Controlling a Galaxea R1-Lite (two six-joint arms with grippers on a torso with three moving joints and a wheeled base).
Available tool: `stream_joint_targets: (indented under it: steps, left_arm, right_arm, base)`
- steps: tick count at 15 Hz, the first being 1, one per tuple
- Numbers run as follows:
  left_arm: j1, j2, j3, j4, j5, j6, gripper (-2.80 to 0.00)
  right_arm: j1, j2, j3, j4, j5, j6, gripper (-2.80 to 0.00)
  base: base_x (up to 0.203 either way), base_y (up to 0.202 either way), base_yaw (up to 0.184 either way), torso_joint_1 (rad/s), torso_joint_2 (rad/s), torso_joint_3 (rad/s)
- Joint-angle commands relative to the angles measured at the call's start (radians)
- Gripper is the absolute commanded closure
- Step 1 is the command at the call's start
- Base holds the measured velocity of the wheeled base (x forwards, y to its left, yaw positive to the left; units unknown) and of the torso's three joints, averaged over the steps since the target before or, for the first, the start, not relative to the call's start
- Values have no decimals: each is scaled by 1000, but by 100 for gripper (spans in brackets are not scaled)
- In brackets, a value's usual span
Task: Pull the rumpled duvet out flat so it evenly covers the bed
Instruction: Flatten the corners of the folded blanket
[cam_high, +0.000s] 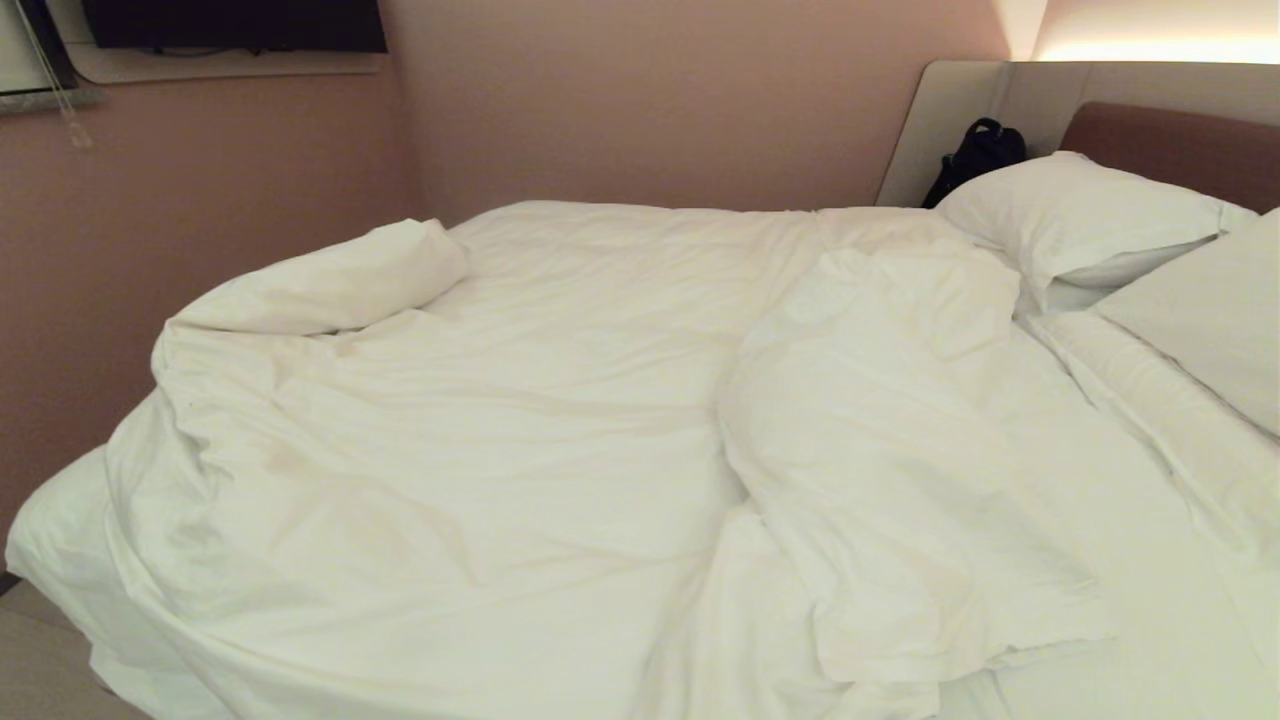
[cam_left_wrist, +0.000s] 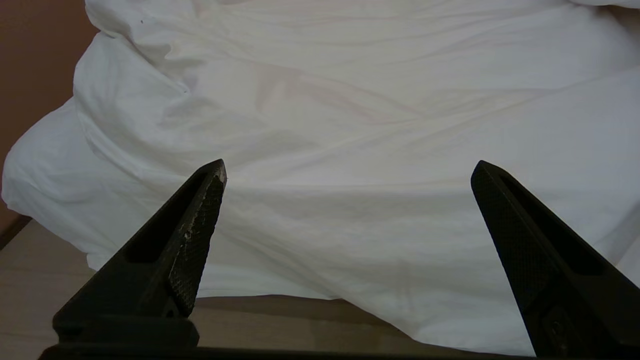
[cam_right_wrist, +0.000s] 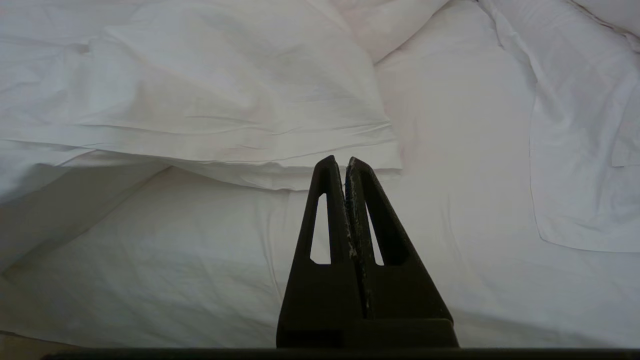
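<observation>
We have hardly begun: the duvet (cam_high: 480, 400) lies bunched across the centre and left of the head view, one flap folded back on itself at centre right, leaving bare sheet of the bed (cam_high: 1130, 560) at lower right below the pillows (cam_high: 1090, 215). Its long axis seems to run lower left to upper right. Our left gripper (cam_left_wrist: 348, 172) hangs with fingers wide apart; our right gripper (cam_right_wrist: 341, 161) has fingers pressed together, empty.
</observation>
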Motion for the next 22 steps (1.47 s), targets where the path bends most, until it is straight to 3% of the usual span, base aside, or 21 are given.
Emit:
stream_joint_targets:
  steps: [1,22]
  left_arm:
    - [0,0,0,0,1,0,-280]
    - [0,0,1,0,1,-2,-280]
  right_arm:
    - [0,0,0,0,0,0,0]
    - [0,1,0,0,-1,0,0]
  base:
    - [0,0,0,0,0,0]
    - [0,0,0,0,0,0]
